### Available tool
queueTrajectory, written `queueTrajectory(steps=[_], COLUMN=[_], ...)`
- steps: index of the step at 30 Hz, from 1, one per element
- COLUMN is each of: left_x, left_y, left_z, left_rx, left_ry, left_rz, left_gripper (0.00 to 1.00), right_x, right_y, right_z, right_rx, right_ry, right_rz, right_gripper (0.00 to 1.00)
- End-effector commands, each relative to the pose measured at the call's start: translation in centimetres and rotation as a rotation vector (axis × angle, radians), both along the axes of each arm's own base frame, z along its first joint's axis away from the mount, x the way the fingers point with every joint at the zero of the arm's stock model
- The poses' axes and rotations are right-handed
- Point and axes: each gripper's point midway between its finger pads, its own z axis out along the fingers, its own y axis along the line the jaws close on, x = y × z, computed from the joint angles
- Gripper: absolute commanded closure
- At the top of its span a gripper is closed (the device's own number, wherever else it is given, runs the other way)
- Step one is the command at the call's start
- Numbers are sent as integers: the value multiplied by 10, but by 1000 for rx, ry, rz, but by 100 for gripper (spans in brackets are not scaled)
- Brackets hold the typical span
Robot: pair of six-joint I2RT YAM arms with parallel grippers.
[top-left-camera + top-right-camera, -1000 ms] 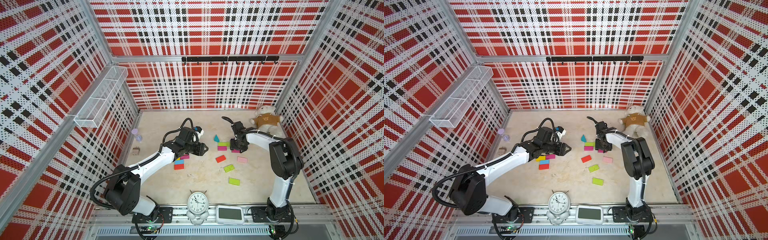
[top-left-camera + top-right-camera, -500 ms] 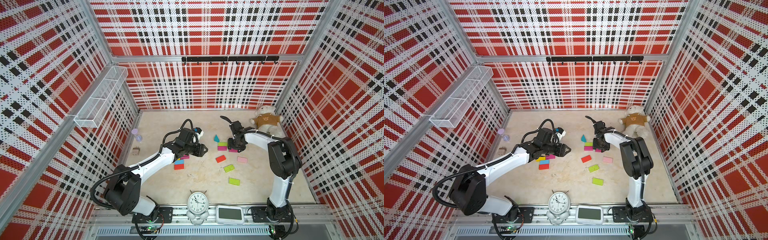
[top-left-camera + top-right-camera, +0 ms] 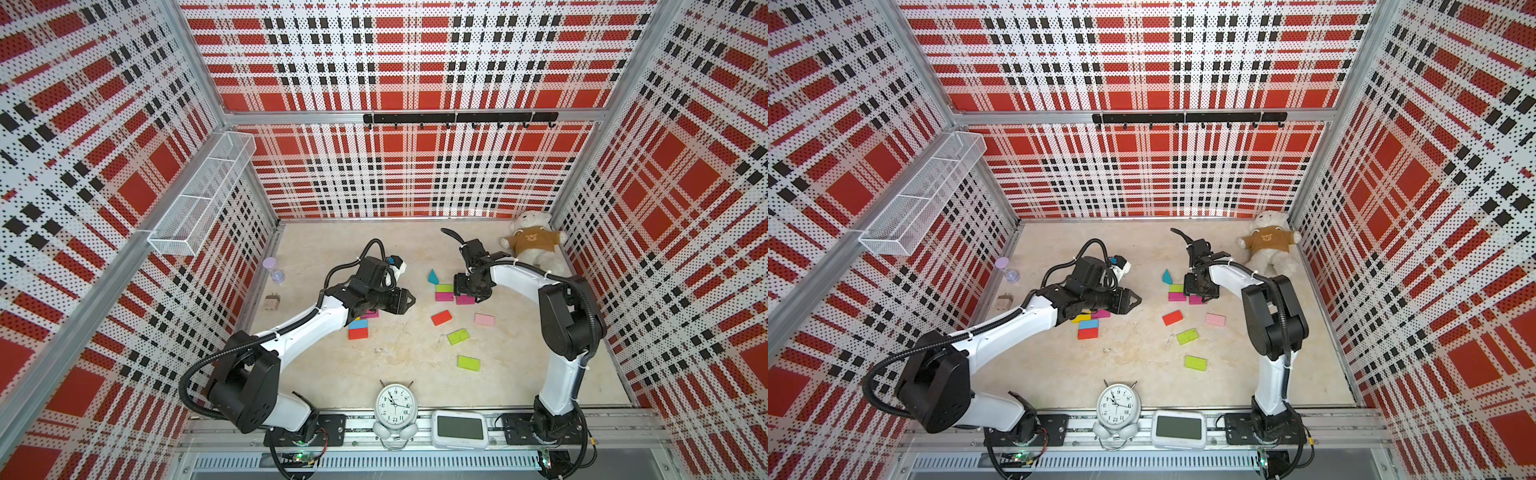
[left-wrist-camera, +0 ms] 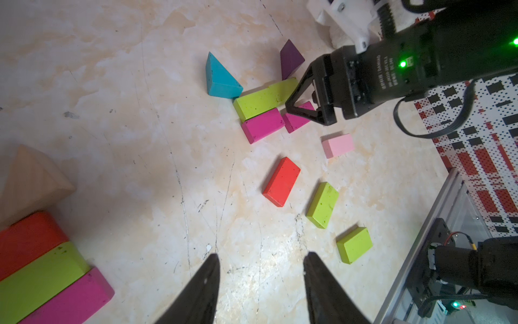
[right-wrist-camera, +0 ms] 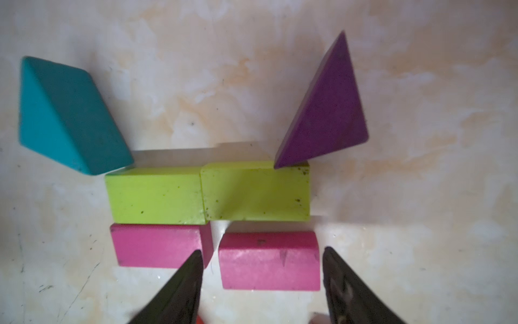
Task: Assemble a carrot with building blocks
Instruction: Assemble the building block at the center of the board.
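My right gripper is open and straddles a magenta block lying flat on the table, with a small gap at each finger. Beside it lies a second magenta block. Two lime blocks lie end to end behind them. A teal wedge and a purple wedge touch the lime row's ends. In a top view this cluster lies mid-table. My left gripper is open over bare table, holding nothing.
Loose red, pink and two lime blocks lie between the arms. A tan wedge and stacked blocks sit under my left arm. Teddy bear, clock, timer, hourglass, tan cube.
My right gripper has shifted slightly left and its jaws have widened around the magenta block. The left arm has not moved.
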Motion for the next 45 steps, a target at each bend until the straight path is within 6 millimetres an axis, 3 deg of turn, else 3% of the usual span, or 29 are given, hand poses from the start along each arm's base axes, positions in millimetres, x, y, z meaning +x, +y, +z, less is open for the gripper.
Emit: queueTrajectory(steps=[1, 9, 17, 45], left_x=[0, -1, 0, -1], left_y=[2, -1, -10, -19], left_z=[9, 12, 9, 5], left_rx=[-18, -30, -27, -15], left_ry=[-28, -28, -16, -7], left_rz=[9, 5, 11, 9], left_gripper=[48, 48, 48, 48], right_x=[-6, -25, -24, -21], right_y=[-3, -23, -22, -1], right_z=[25, -2, -16, -29], right_rx=[9, -31, -58, 6], right_ry=[-54, -22, -25, -13], right_rz=[11, 48, 131, 204], right_gripper=[35, 41, 40, 46])
